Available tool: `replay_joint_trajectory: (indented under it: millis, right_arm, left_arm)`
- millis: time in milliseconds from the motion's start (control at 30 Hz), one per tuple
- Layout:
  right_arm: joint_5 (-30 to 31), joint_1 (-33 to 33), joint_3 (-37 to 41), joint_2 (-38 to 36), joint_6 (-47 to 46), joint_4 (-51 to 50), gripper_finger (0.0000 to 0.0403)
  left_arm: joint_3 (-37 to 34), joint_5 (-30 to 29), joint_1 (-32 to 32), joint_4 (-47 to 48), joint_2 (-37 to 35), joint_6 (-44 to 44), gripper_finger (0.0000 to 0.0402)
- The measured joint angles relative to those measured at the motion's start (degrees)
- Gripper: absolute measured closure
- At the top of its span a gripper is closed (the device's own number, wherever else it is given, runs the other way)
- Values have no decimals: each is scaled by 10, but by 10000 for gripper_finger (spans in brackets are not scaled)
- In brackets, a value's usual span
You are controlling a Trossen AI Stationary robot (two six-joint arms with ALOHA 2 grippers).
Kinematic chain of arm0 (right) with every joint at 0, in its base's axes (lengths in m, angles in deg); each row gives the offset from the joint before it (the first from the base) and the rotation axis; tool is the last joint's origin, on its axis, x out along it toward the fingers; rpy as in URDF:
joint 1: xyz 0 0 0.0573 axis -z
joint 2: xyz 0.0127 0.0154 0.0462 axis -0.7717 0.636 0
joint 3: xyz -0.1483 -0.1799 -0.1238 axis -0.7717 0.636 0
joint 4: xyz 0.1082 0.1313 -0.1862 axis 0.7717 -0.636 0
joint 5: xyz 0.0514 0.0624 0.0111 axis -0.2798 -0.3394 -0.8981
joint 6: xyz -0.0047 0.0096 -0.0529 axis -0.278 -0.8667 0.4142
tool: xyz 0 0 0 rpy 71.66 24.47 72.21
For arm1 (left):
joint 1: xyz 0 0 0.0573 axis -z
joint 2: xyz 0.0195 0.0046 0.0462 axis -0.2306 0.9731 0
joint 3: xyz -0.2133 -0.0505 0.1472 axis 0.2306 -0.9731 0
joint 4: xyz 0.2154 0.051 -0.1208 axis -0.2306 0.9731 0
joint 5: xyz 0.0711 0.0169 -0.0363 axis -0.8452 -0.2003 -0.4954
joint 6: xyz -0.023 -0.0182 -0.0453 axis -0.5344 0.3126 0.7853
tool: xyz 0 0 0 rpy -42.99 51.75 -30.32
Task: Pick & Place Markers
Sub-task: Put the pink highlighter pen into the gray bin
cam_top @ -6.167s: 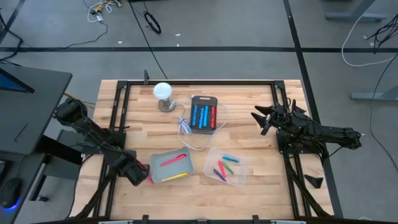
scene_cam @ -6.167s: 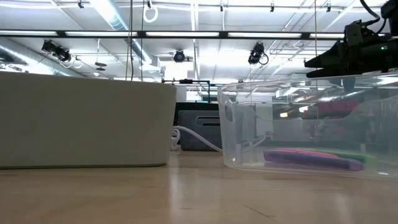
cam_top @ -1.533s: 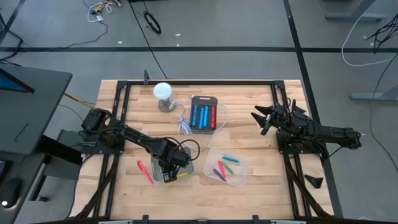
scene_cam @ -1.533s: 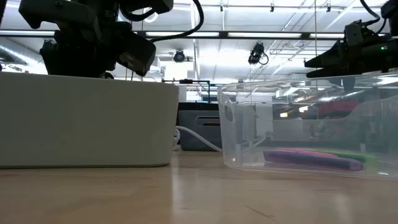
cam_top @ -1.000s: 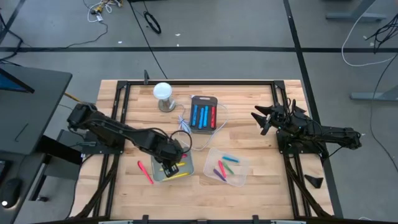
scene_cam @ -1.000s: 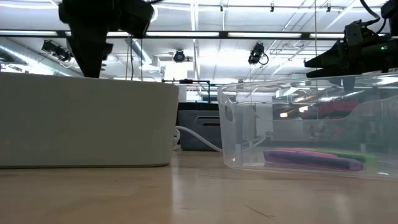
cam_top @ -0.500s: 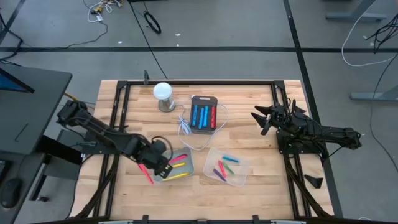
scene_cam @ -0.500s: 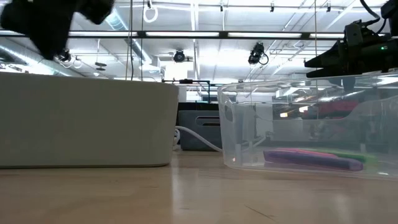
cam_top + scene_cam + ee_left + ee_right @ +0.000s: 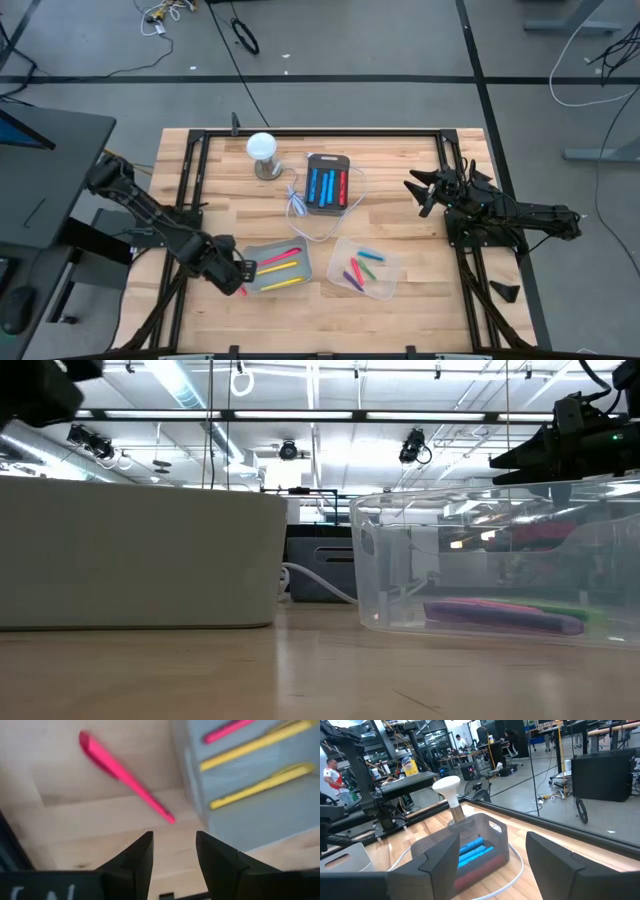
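Left wrist view, left claw (image 9: 172,851) spread above pink marker (image 9: 125,776) beside grey tray (image 9: 260,810), right claw (image 9: 492,855) spread.

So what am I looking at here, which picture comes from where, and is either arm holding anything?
Two robot arms work at a wooden table. One camera looks down from above, one sits at table height, and one rides on each wrist. On the table are a grey tray with pink and yellow markers, a clear tub with more, and a dark case of blue and red ones. The left gripper hangs open over a loose pink marker, holding nothing. The right gripper waits open, empty.
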State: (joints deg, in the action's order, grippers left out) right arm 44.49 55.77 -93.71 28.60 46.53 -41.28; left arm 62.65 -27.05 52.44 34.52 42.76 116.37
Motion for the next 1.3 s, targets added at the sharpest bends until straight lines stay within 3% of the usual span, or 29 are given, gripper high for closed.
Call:
replay_joint_trajectory:
  millis: [300,867,1300]
  right_arm:
    - [0,0,0,0,0,0,172]
    - [0,0,0,0,0,0,172]
    - [0,0,0,0,0,0,172]
  left_arm:
    - [-38,5,42,-40,-7,65,248]
    - [-158,-6,39,-209,-6,166,248]
    - [-211,-21,38,-229,-5,191,248]
